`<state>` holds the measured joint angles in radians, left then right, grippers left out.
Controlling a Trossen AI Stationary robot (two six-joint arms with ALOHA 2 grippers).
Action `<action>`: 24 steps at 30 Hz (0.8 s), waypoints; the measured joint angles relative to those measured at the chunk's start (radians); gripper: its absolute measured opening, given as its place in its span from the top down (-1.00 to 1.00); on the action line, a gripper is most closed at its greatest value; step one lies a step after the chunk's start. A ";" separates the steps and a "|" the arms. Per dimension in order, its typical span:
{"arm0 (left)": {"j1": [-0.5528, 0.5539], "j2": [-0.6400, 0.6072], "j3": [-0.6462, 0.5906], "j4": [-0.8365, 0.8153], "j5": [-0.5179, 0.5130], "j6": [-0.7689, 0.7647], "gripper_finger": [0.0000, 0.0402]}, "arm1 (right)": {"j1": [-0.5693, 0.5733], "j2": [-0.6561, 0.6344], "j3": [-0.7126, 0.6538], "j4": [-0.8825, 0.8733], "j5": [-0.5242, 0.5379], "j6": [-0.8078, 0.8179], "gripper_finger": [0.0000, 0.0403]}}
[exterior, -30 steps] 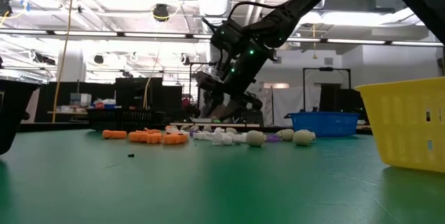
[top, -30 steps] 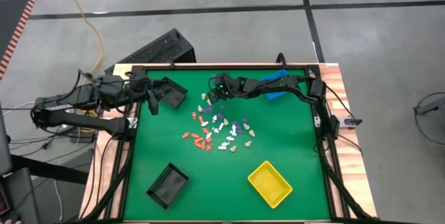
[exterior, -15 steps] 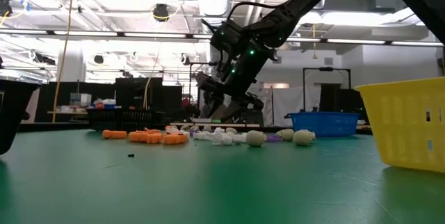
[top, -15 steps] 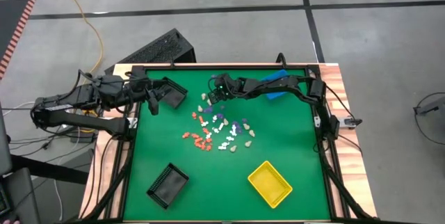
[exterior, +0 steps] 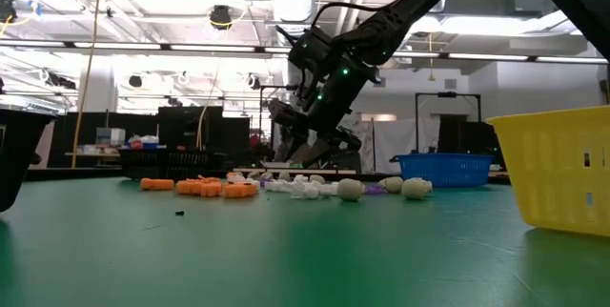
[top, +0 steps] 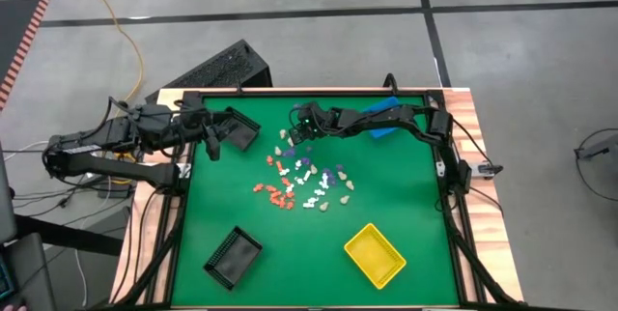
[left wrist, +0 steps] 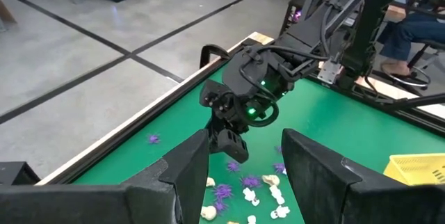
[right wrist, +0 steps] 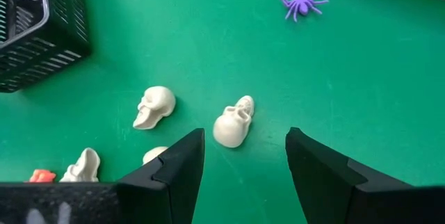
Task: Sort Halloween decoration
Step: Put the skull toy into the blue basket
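1. High view, table (top: 386,185): one green-topped surface in a dark frame, carrying four bins and one scatter of Halloween decoration pieces (top: 304,178) at its middle.
2. Bins, counted:
 - two black bins, one (top: 238,127) at the far left corner and one (top: 233,255) at the near left, both well apart from the scatter;
 - one yellow bin (top: 375,254), near right of the scatter;
 - one blue bin (top: 383,118), far right of the scatter, partly under the right arm.
3. Scatter by colour: orange pieces on its left side, white pieces through the middle, purple pieces toward its right, beige pieces along its far and right edges. Pieces are too small to give firm totals in the high view.
4. Right wrist view, countable pieces: two whole beige skulls (right wrist: 233,122) and (right wrist: 154,106), two more beige pieces partly cut off, one purple spider (right wrist: 302,2), and one orange piece at the frame edge.
5. Right gripper (top: 294,133): hangs over the far edge of the scatter, fingers (right wrist: 320,175) apart and holding nothing, with one skull on the table between them.
6. Left gripper (top: 207,140): raised at the left table edge, just beside the far left black bin and well apart from the scatter; fingers (left wrist: 316,172) apart, holding nothing.
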<state>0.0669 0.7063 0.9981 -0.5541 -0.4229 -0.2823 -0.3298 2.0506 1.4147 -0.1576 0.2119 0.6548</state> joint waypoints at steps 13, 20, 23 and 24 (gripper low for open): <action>0.000 0.000 0.000 0.001 -0.001 -0.010 0.15 | 0.000 0.000 0.000 -0.001 0.000 0.000 -0.12; 0.000 0.001 0.000 -0.028 0.033 -0.158 0.15 | 0.002 0.000 0.000 -0.025 -0.002 0.001 -0.12; 0.000 0.000 0.000 -0.052 0.035 -0.171 0.15 | 0.004 0.000 0.000 -0.024 -0.004 0.015 -0.12; 0.000 0.000 0.000 -0.056 0.035 -0.171 0.15 | 0.005 0.000 0.000 -0.024 -0.005 0.015 -0.12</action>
<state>0.0669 0.7067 0.9981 -0.6101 -0.3882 -0.4534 -0.3252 2.0502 1.4147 -0.1818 0.2072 0.6700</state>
